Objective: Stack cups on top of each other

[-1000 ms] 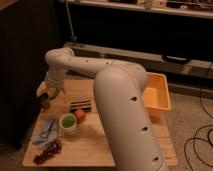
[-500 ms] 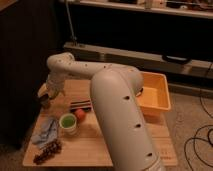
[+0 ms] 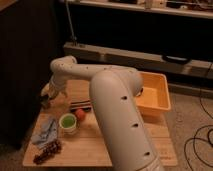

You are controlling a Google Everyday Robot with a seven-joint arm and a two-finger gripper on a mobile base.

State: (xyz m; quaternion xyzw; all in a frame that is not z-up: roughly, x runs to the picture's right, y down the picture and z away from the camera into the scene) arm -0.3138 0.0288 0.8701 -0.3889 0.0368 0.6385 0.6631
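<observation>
Green cup (image 3: 67, 122) sits on the wooden table (image 3: 95, 146), just beside an orange fruit (image 3: 80, 114), near the gripper (image 3: 47, 100) but apart from it, closer to the camera. The gripper hangs over the table's left edge, jaws spread wide, gripping nothing visible.

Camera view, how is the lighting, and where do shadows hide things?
Camera view: dim, warm light; the wooden table and green cup are lit, the shelving behind is dark; the gripper, at the table's far-left corner, sits in shadow.
</observation>
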